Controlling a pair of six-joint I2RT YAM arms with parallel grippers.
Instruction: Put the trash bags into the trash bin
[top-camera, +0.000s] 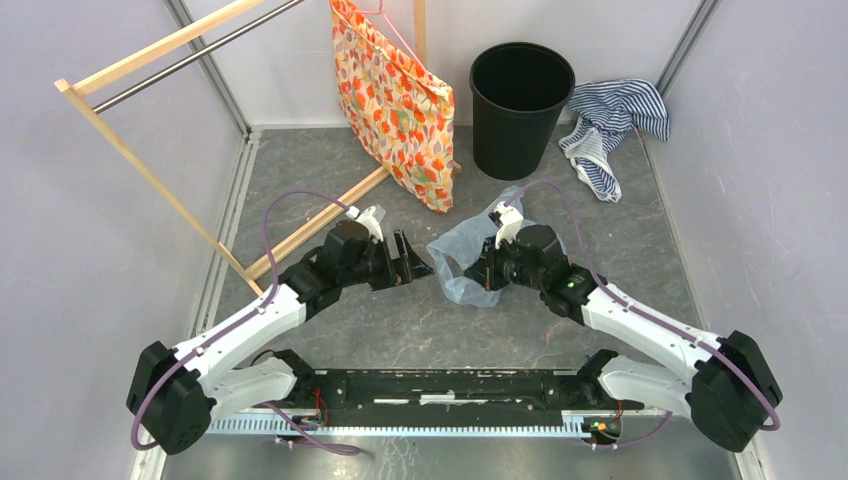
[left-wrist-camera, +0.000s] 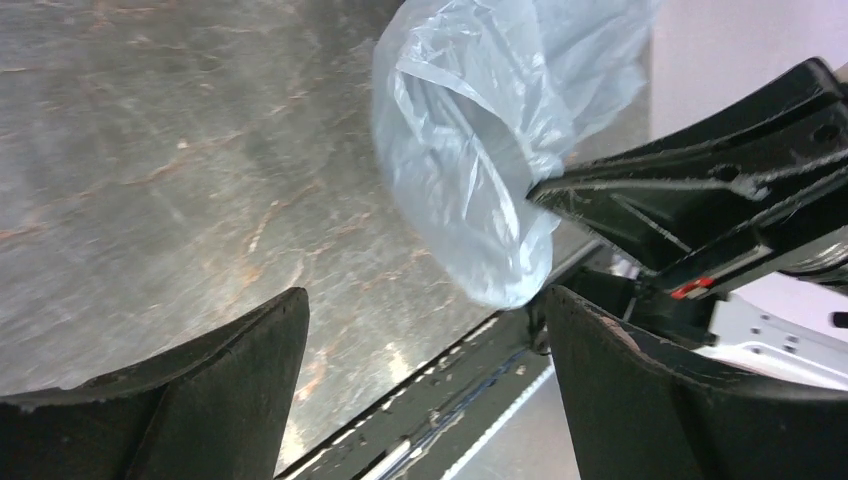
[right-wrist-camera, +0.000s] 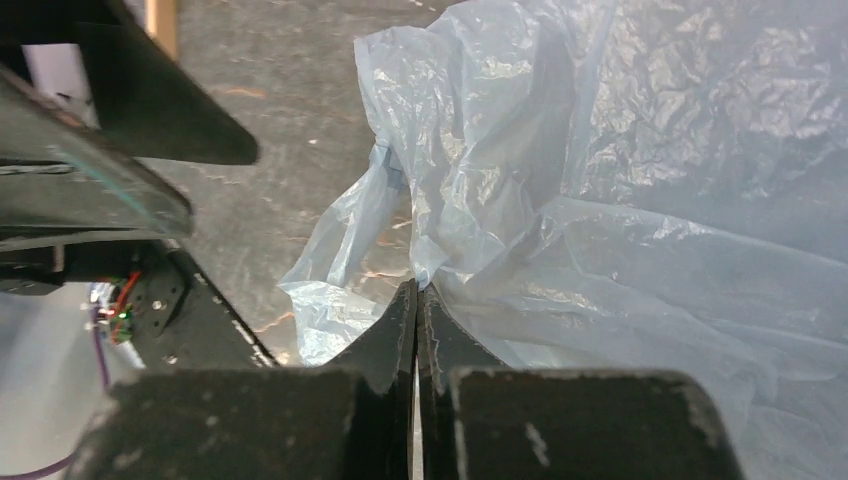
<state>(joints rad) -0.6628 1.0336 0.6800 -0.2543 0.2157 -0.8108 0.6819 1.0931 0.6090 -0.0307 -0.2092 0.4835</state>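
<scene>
R hand (right-wrist-camera: 418, 292): jaws pressed together, with a fold of the trash bag (right-wrist-camera: 600, 200) pinched at the tips. We judge the grip thin, on film only, and taken at an edge so the rest can hang free on lifting.

L hand (left-wrist-camera: 425, 310): jaws wide, nothing between them. It points at the bag's left lobe from just beside it; contact not confirmed. We read it as standing by to take a second edge or gather the bulk.

The bag hangs crumpled from the R hand above the table (top-camera: 400, 320), approx. centre.

Trash bin (top-camera: 515, 140): upright at far centre, well apart from the bag. Interior dark, contents n/a.

Floral bag (top-camera: 395, 105) hangs left of the bin; striped cloth (top-camera: 610, 125) lies to its right.

Status, our judgement: pickup stage, bag not yet deposited. Risk: film slips from the pinch during the carry.
</scene>
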